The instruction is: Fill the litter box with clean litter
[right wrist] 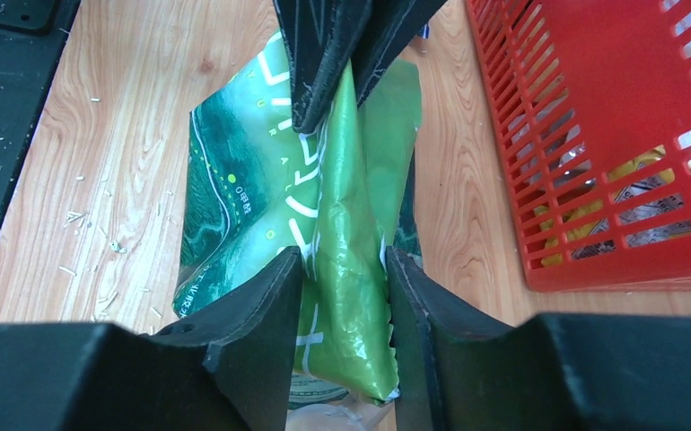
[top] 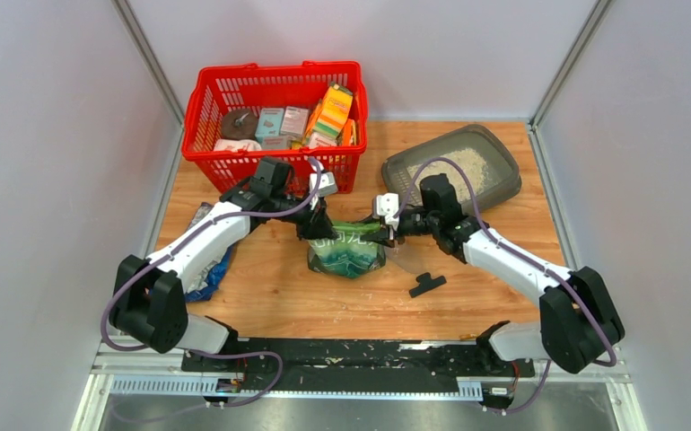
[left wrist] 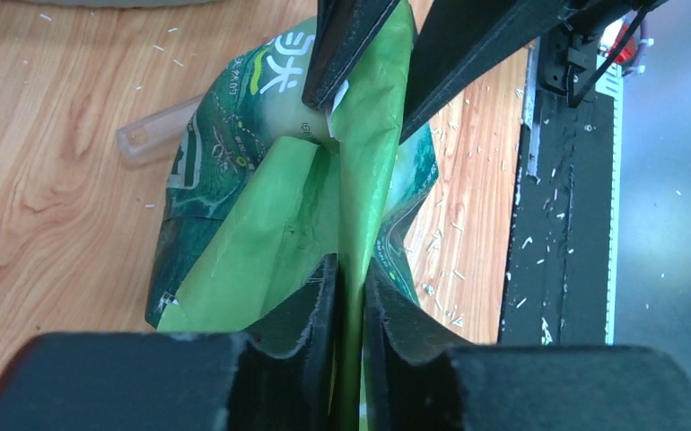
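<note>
The dark grey litter box point(top: 494, 184) sits at the back right, with a patch of pale clean litter point(top: 467, 164) in it. A green-and-white pouch point(top: 346, 253) stands mid-table between both arms. My left gripper point(top: 318, 226) pinches its top edge. In the left wrist view the gripper point(left wrist: 348, 265) is shut on the thin green film of the pouch point(left wrist: 261, 233). My right gripper point(top: 385, 232) is at the opposite end of that edge. In the right wrist view this gripper point(right wrist: 344, 256) stands open astride the bunched end of the pouch point(right wrist: 243, 189).
A red mesh basket point(top: 275, 166) of groceries stands at the back left, close behind the left gripper. A blue-silver foil bag point(top: 209, 274) lies under the left arm. A small black clip point(top: 427, 285) and a clear plastic piece point(top: 405, 260) lie right of the pouch. Litter grains dot the wood.
</note>
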Robot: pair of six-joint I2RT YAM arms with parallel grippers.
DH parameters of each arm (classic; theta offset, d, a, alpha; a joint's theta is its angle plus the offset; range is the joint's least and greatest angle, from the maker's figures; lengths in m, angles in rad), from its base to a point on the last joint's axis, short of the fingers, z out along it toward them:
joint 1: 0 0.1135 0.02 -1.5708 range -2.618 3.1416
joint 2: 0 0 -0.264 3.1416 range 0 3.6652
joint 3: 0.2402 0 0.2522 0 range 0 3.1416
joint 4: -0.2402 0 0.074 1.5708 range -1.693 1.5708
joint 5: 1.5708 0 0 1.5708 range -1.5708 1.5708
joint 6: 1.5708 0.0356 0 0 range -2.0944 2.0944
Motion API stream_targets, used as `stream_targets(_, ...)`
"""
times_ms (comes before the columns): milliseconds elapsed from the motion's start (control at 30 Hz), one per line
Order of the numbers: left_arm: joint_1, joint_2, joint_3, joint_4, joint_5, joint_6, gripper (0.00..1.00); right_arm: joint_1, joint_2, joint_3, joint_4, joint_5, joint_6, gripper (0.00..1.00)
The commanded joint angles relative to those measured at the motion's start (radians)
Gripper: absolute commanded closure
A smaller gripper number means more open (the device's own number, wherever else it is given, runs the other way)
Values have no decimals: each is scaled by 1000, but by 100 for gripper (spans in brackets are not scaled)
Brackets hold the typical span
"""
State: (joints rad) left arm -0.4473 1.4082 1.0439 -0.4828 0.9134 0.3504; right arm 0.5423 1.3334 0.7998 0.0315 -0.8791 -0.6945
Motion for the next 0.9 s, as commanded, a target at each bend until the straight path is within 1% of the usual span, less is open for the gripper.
stream_targets(0, 1, -37, -33, -27, 53, -50, 75, -2, 33, -27, -56, 48, 27, 61)
stream_targets(100, -1, -41, -27, -40, 64, -21, 71, -4, 36, -13, -93, 42, 38, 67)
stream_targets(167, -1, -41, -9, -81, 68, 21, 70, -13, 41, 5, -113, 17, 71, 74)
stream_targets(200, -1, -41, -1, -105, 68, 88, 69, -19, 49, 39, -142, 3, 90, 77)
stream_targets(233, -2, -40, 14, -134, 64, 129, 69, -25, 65, 64, -165, -13, 111, 83)
stream_targets(267, -4, -40, 24, -193, 56, 174, 68, -36, 76, 87, -186, -44, 134, 87)
stream_targets(300, -4, -35, 33, -230, 44, 274, 68, -44, 87, 108, -229, -63, 177, 90)
stream_targets(333, -4, -29, 56, -273, 36, 332, 68, -51, 96, 152, -248, -105, 200, 94)
stream_targets(367, -4, -28, 67, -354, 24, 384, 68, -67, 121, 173, -266, -124, 225, 96)
stream_targets(400, -4, -20, 74, -390, -2, 471, 68, -74, 130, 194, -292, -141, 277, 99)
stream_targets(433, -4, -18, 87, -419, -19, 502, 70, -88, 141, 228, -304, -180, 291, 100)
stream_targets(500, -2, -26, 88, -461, -57, 551, 74, -96, 170, 266, -350, -204, 312, 100)
stream_targets(533, -1, -29, 81, -467, -68, 561, 80, -99, 176, 282, -361, -213, 332, 100)
stream_targets(600, -1, -43, 65, -470, -99, 562, 87, -110, 196, 311, -361, -234, 354, 100)
stream_targets(633, 5, -46, 59, -459, -105, 552, 93, -117, 204, 318, -361, -238, 368, 100)
stream_targets(700, 19, -55, 54, -459, -107, 517, 100, -125, 220, 325, -352, -238, 389, 100)
stream_targets(733, 39, -60, 59, -461, -104, 498, 100, -133, 225, 325, -344, -244, 418, 100)
stream_targets(800, 70, -66, 79, -474, -72, 434, 100, -139, 227, 317, -276, -244, 485, 100)
stream_targets(833, 103, -68, 85, -473, -58, 400, 100, -142, 221, 309, -236, -241, 522, 100)
stream_targets(867, 120, -69, 91, -464, -42, 365, 100, -140, 220, 300, -135, -238, 614, 100)
